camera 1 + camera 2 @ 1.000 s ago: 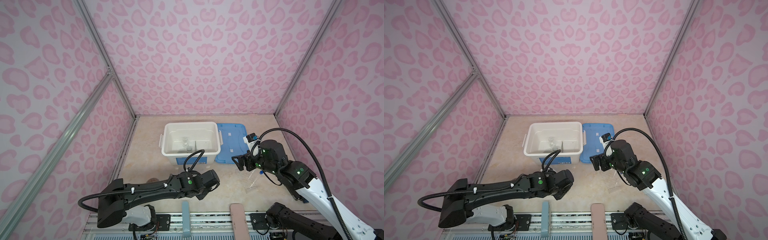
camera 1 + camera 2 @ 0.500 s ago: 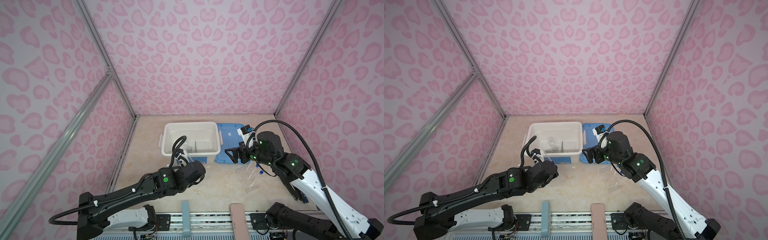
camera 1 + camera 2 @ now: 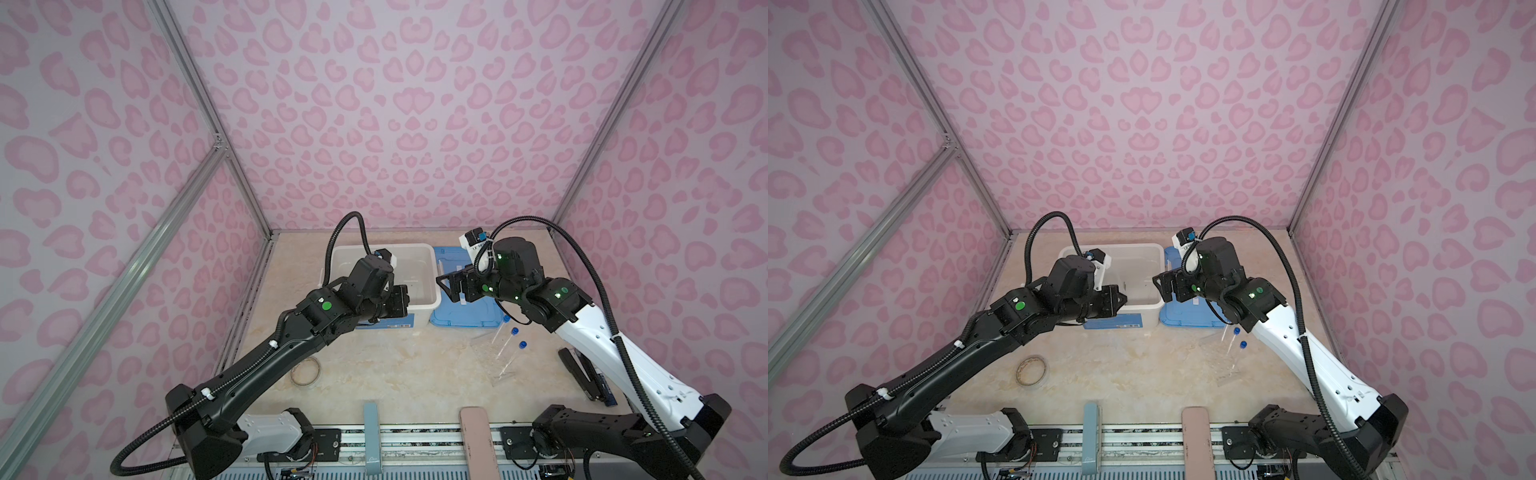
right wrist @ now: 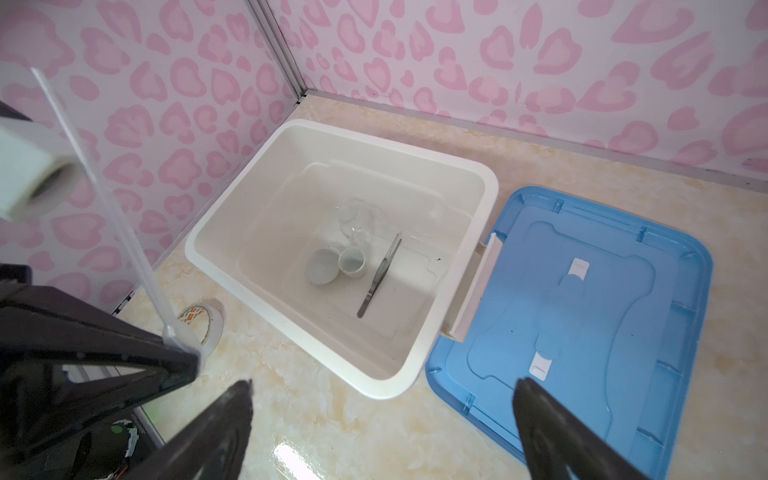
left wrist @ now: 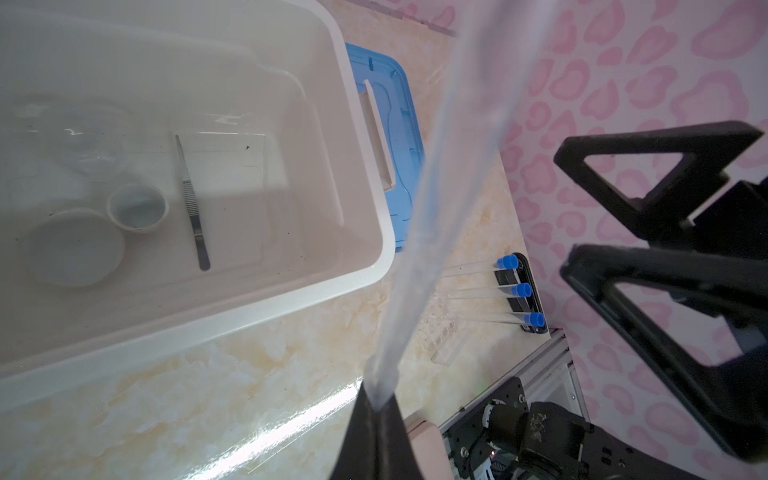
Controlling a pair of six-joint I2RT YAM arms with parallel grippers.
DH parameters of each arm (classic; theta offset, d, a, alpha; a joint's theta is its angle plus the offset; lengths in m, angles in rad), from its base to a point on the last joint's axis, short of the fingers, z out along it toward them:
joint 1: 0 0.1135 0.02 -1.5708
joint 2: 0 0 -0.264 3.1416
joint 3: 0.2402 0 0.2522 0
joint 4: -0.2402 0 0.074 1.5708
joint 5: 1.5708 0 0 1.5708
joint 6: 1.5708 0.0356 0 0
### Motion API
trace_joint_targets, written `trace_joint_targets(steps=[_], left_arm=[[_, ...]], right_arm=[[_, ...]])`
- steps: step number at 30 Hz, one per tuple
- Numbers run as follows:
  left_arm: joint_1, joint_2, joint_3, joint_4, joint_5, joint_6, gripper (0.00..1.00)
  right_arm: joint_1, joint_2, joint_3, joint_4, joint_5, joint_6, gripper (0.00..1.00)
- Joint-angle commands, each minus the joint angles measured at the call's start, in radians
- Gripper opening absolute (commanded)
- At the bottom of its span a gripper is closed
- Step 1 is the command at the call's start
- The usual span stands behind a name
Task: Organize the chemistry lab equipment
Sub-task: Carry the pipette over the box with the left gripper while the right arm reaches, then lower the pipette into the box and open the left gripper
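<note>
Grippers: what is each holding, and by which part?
The left gripper pinches a thin clear rod at one end, the rest sticking out. The right gripper is open and empty.

On the surface (image 3: 395, 374) the tub (image 3: 419, 266) sits at 12 o'clock, with the lid (image 3: 465, 316) just beside its 3 o'clock side. In the tub, two dishes (image 4: 322, 266) touch each other. A glass cup (image 4: 357, 220) lies just beside them, and tweezers (image 4: 380, 276) lie between the dishes and the lid-side wall. Tubes (image 3: 510, 345) lie side by side at 3 o'clock, and a tape roll (image 3: 305, 371) lies at 8 o'clock. Over the tub's 6 o'clock rim the left jaws hold a rod (image 5: 436, 187).
</note>
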Motion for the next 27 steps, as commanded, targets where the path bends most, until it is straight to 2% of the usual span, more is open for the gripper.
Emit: trace_joint_targets(steps=[1,4,7,13,22,27], left_arm=[[0.062,0.066,0.055,0.010,0.180,0.114,0.01],[0.093,0.159,0.117,0.011,0.239,0.182,0.01],[0.121,0.274,0.190,-0.031,0.241,0.230,0.01],[0.190,0.457,0.233,-0.005,0.372,0.219,0.02],[0.230,0.618,0.309,-0.026,0.457,0.256,0.02],[0.232,0.660,0.318,-0.010,0.465,0.255,0.02]], right_arm=[[-0.009,0.029,0.006,0.055,-0.019,-0.004,0.98],[-0.029,0.061,0.008,0.068,-0.028,-0.002,0.98],[-0.044,0.090,0.009,0.075,-0.043,-0.005,0.97],[-0.064,0.131,0.018,0.078,-0.047,-0.036,0.97],[-0.073,0.184,0.040,0.077,-0.061,-0.070,0.97],[-0.073,0.215,0.038,0.104,-0.064,-0.097,0.97]])
